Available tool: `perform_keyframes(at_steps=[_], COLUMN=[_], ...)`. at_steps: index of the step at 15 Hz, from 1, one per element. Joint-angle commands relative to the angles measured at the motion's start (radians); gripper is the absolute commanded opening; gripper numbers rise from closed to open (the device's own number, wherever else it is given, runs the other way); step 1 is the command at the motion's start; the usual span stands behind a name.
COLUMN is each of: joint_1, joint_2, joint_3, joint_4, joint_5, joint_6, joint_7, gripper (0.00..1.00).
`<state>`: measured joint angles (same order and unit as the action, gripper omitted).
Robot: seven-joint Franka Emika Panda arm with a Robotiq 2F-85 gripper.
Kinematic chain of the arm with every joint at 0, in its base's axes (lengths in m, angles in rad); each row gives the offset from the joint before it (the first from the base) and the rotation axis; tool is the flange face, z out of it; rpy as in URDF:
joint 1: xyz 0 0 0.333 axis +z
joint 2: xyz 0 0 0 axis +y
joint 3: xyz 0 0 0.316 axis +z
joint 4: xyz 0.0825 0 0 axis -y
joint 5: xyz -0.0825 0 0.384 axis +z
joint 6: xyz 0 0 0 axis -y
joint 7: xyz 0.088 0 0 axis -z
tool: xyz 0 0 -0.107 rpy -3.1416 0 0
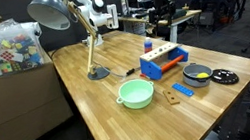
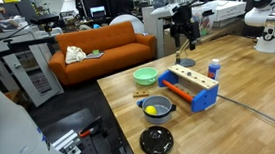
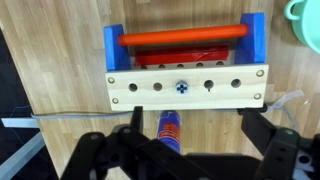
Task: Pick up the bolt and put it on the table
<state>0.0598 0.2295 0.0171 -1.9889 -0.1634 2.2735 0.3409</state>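
Jaws released and spread, poised high, evidently to straddle the blue bolt (image 3: 168, 128), which stands below and between them, in the wooden face of the toolbox (image 3: 220, 98) — grasp not yet made.

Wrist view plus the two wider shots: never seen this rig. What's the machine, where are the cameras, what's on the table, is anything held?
The machine is one robot arm ending in a two-finger gripper. Two pictures come from cameras standing outside the robot and show the wooden table from different sides. The third comes from a camera on the wrist and looks down past the fingers.

On the table are a desk lamp, a green bowl, a blue toolbox with a wooden plank of holes, a grey pot with something yellow inside, and a black lid. A blue bolt sits in the plank's middle hole.

The fingers stand wide apart, so nothing is held. A blue-and-red piece shows between them.
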Motion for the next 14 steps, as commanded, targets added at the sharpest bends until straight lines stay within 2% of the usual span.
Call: perform_keyframes(at_steps=[1,8,14], joint_1=[-0.001,-0.008,-0.005], joint_2=[0.073,0.213,0.268], joint_3=[-0.017,-0.036,-0.043], joint_4=[0.044,0.142,0.164], joint_5=[0.032,0.113,0.119], joint_6=[0.011,-0.006,-0.018], joint_7=[-0.009,-0.036,-0.052], gripper=[1.0,1.0,1.0])
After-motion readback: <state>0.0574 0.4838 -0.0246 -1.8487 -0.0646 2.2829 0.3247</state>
